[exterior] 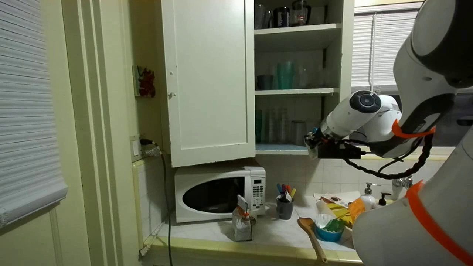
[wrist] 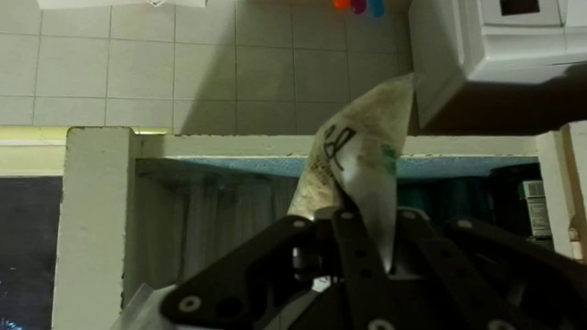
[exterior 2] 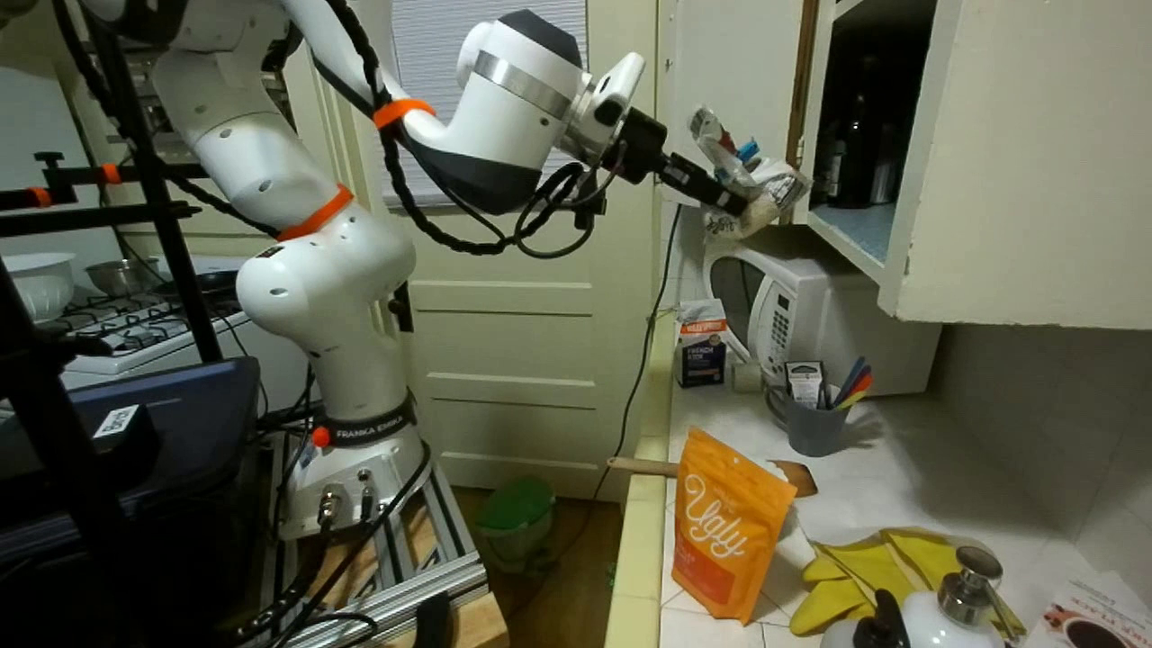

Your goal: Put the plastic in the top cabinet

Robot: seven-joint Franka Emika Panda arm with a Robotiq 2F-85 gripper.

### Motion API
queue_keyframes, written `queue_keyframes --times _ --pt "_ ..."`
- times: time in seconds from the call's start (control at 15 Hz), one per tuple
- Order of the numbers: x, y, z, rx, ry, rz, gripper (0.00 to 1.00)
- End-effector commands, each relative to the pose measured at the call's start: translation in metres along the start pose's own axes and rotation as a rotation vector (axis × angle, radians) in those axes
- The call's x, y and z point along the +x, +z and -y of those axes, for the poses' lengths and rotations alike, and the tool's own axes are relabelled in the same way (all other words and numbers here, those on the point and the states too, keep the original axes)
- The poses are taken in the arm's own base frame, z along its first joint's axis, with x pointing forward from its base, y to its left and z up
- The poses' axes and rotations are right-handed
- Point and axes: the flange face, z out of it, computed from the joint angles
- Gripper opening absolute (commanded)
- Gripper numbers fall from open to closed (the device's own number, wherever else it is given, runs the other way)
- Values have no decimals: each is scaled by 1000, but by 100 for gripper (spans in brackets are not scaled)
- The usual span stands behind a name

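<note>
Plastic (wrist: 360, 151) probably handling light, soft, slippery; gripper (wrist: 375, 217) pinching it, free end pointing near twelve o'clock in wrist view; bunched middle seeming safest hold.

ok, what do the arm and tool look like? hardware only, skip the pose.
Arm: white, rounded segments with black trim, and a silver ring near the wrist. Orange bands wrap it; a ribbed black cable runs along it. The dark base collar reads FRANKA EMIKA. Tool: black, two-fingered, jointed, with bright screw heads.
</note>
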Motion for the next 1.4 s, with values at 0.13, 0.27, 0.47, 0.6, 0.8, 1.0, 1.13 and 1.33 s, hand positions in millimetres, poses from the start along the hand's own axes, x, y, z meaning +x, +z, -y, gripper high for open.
queue_keyframes --times 0.13,0.27,0.47,0.6,0.8,1.0,1.13,1.33 --pt "3 5 -1 -4 6 3 11" --pt "17 8 2 -18 11 -23 3" --pt "69 17 13 -58 5 -114 3" --pt "94 31 17 -84 -16 -143 3" --pt "115 58 32 -89 -89 -148 3" --pt "130 86 47 -76 -111 -148 3" --pt "140 104 59 -67 -120 -154 3" --pt "155 126 76 -28 -127 -168 3"
